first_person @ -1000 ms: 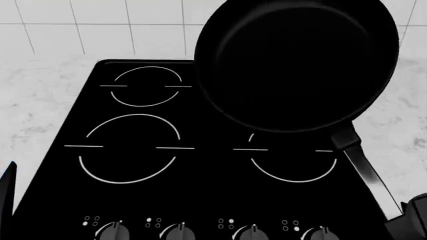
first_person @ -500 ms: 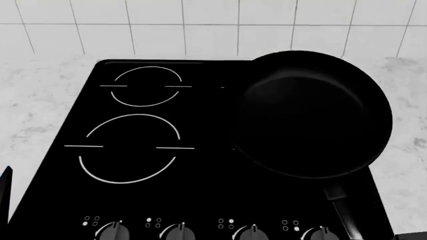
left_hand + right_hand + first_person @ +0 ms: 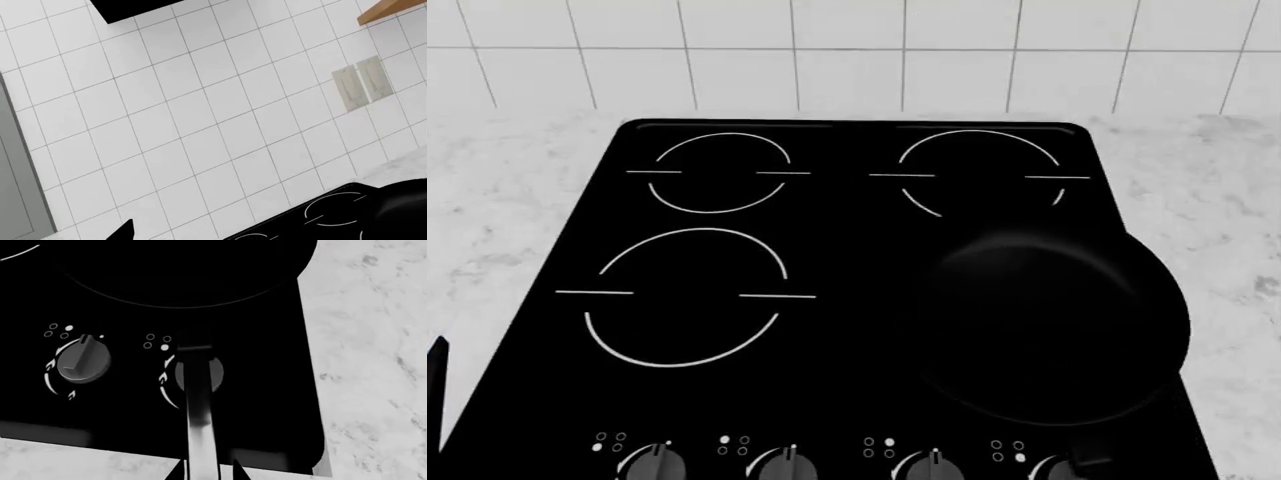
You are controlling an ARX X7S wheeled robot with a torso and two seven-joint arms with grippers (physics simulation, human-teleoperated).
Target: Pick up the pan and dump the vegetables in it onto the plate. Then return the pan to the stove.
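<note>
Black stove (image 3: pixel 707 400) under pan (image 3: pixel 1048 325), handle (image 3: pixel 200 415) between closed right fingers (image 3: pixel 237 471)

Right gripper (image 3: pixel 203 472): dark pointed tips. Left gripper (image 3: pixel 120 231): black wedge.

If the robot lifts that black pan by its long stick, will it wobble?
Probably a bit. The pan is wide, and the right hand grips only the far end of the handle, so it may droop. It looks stiff and empty, so nothing should spill.
</note>
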